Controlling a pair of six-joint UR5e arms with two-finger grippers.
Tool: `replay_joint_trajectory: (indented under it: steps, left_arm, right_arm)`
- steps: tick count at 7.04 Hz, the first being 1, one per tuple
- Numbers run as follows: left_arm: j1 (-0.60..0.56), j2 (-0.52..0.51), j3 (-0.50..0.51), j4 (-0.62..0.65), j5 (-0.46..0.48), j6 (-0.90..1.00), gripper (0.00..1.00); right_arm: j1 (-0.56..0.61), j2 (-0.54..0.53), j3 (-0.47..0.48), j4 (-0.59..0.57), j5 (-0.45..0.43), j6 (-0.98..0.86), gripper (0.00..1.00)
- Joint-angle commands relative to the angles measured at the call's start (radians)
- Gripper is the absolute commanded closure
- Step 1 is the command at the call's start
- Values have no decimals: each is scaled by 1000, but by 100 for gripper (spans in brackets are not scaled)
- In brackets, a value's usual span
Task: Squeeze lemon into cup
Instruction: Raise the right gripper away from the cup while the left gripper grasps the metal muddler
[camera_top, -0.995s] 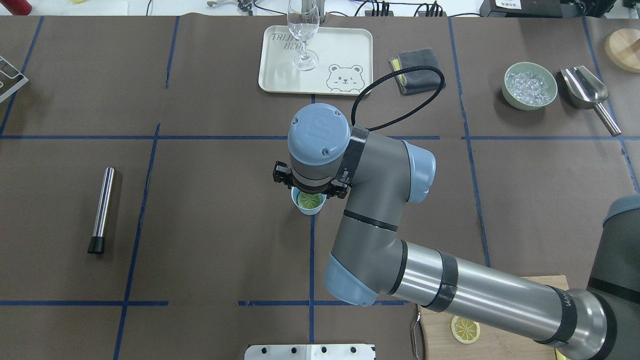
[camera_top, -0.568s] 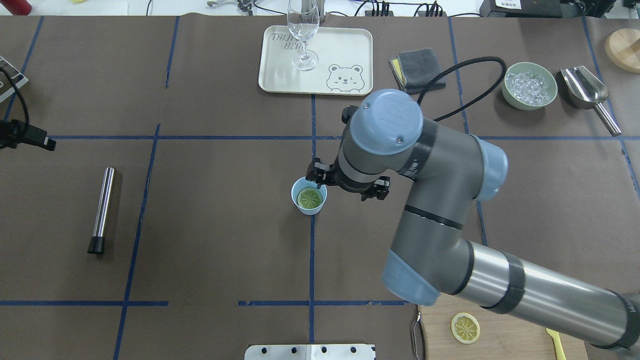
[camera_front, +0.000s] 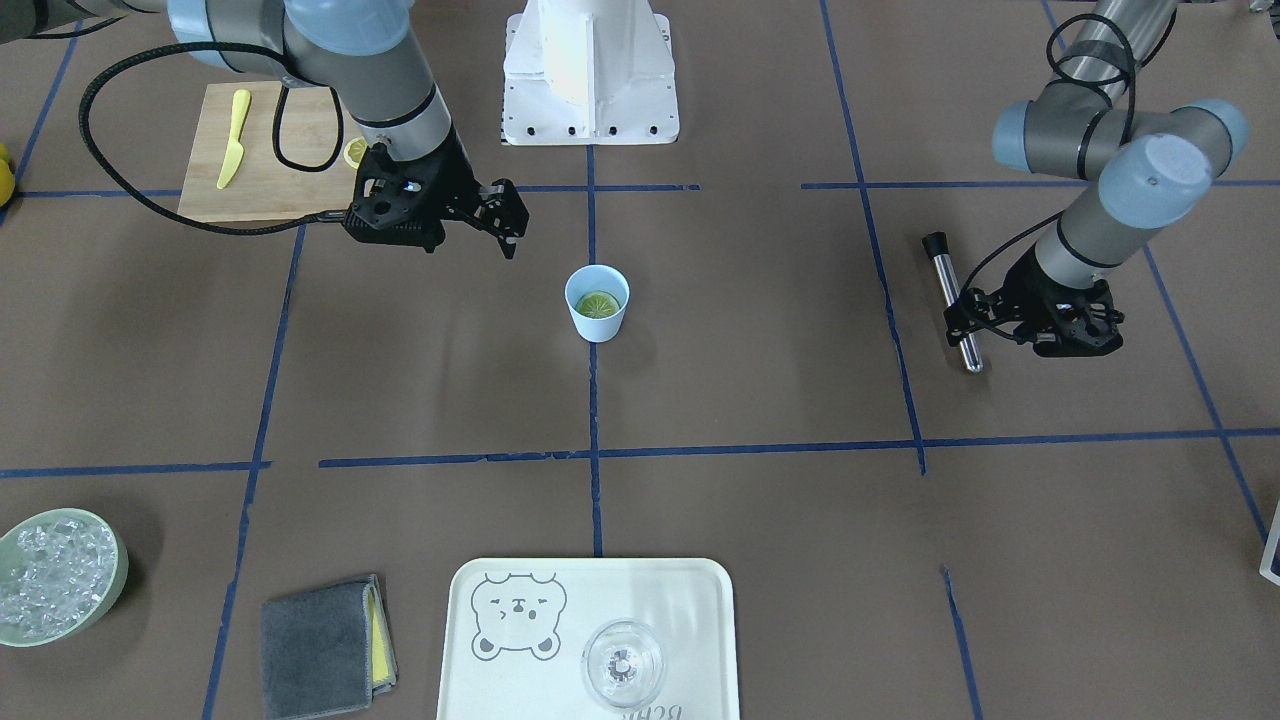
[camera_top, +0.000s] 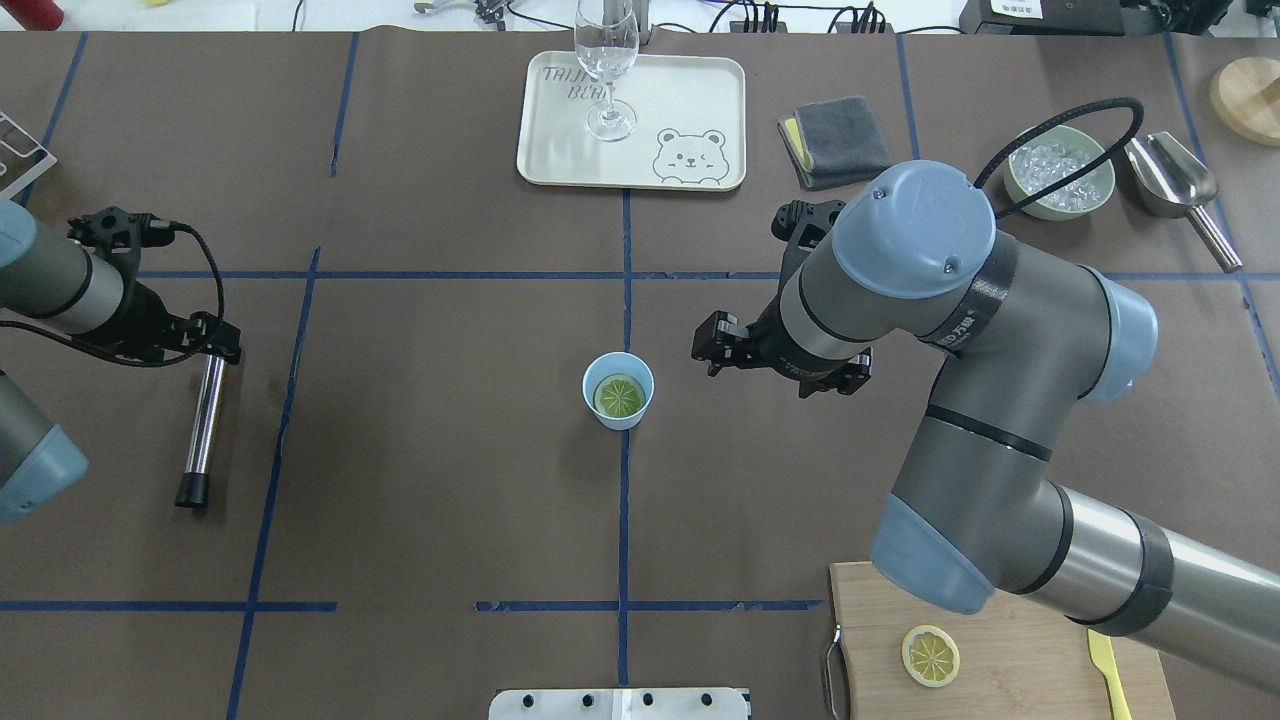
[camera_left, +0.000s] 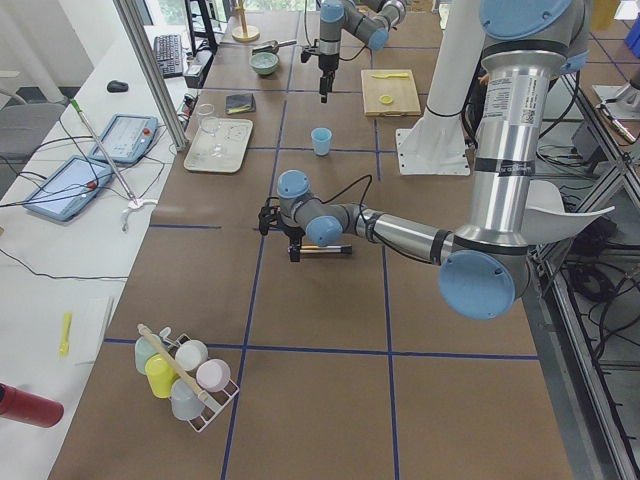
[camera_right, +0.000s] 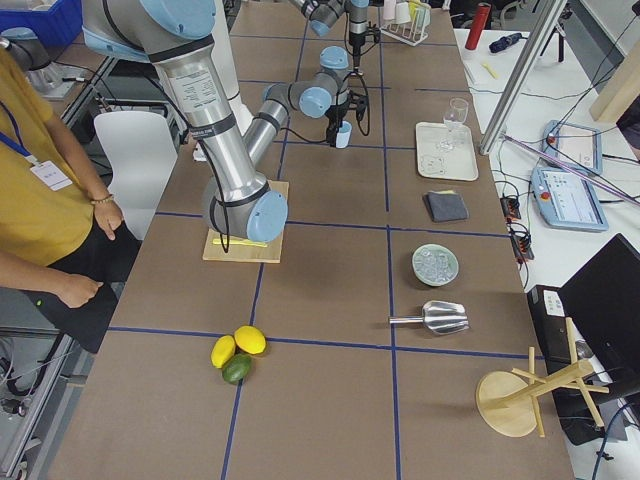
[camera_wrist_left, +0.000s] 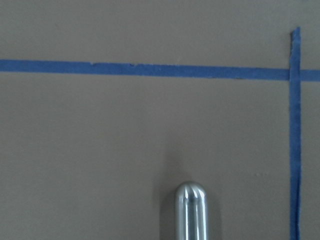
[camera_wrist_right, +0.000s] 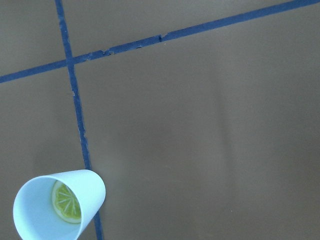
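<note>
The right gripper (camera_front: 440, 210) hangs above the surface (camera_top: 450, 450) with its fingers spread apart and nothing between them. The cup (camera_top: 618, 422) stands upright on the surface beside this gripper, on the side toward the left arm, near the fingers but clear of them. The lemon slice (camera_top: 619, 396) lies low inside the cup, its spoke-patterned face turned up toward the mouth. In the right wrist view it sits toward one side of the inner wall. The left gripper (camera_front: 1030, 322) is positioned low over the surface, well apart from the cup, its fingers likewise apart and holding nothing. A metal rod (camera_top: 203, 420) with a black cap lies flat on the surface at this gripper. Its bare rounded end is beneath the gripper and its capped end points back toward the robot's base. No finger touches the rod. Behind the right gripper, toward the base, a wooden board (camera_top: 1010, 650) carries a spare slice (camera_top: 930, 656) and a yellow knife (camera_top: 1108, 685). Beyond the right gripper, away from the base, are a tray (camera_top: 690, 90) holding a stemmed glass (camera_top: 608, 60), a folded grey cloth (camera_top: 838, 140), a bowl (camera_top: 1055, 212) of ice and a metal scoop (camera_top: 1170, 175).
</note>
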Motion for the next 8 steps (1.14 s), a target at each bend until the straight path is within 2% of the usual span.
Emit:
replay_joint_trajectory:
  steps: [1,2,3,5,7,8]
  left_arm:
    - [20,-1,11,2,31,2,35]
    - [20,-1,5,11,28,3,94]
    - [20,-10,-4,38,28,3,100]
    - [20,-12,-42,40,15,2,100]
    - [20,-16,-201,73,14,2,100]
    - [36,-107,-215,86,17,0,100]
  right_arm:
    - [1,-5,3,0,0,-1,0]
    - [1,-5,3,0,0,-1,0]
    - [1,-8,3,0,0,0,0]
    - [-2,-16,3,0,-1,0,0]
    - [-1,-16,20,0,2,0,0]
    - [2,-20,30,0,2,0,0]
